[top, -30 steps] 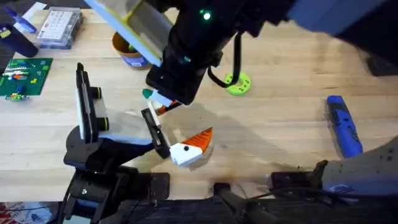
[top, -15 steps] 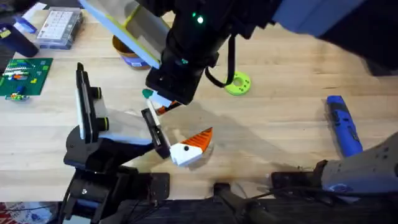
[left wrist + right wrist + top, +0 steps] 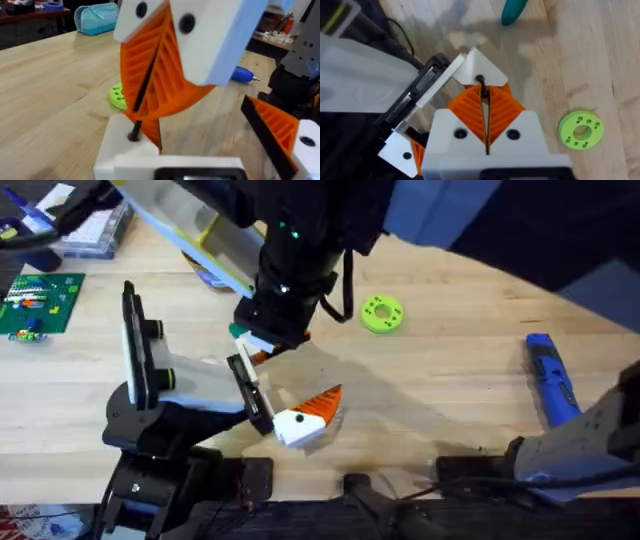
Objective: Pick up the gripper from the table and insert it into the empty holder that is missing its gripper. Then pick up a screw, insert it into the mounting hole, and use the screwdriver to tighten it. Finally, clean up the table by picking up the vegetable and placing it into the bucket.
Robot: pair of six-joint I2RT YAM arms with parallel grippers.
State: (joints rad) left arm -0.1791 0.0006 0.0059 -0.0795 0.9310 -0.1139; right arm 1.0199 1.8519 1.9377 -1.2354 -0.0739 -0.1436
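My right gripper (image 3: 485, 107) pinches a screw (image 3: 481, 86) at the holder (image 3: 150, 375), the inserted gripper (image 3: 308, 417) beside it; open desk (image 3: 450, 380) stretches toward the screwdriver (image 3: 553, 380) near the right edge.

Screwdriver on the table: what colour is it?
Bright blue; the screwdriver shows best in the overhead view, lying on the wooden table.

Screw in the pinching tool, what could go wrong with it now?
The screw is thin and only pinched between the orange pads of the right tool, so it might tilt or slip out. It sits right at the white block; pushed in crooked, it might jam or nudge the block loose.
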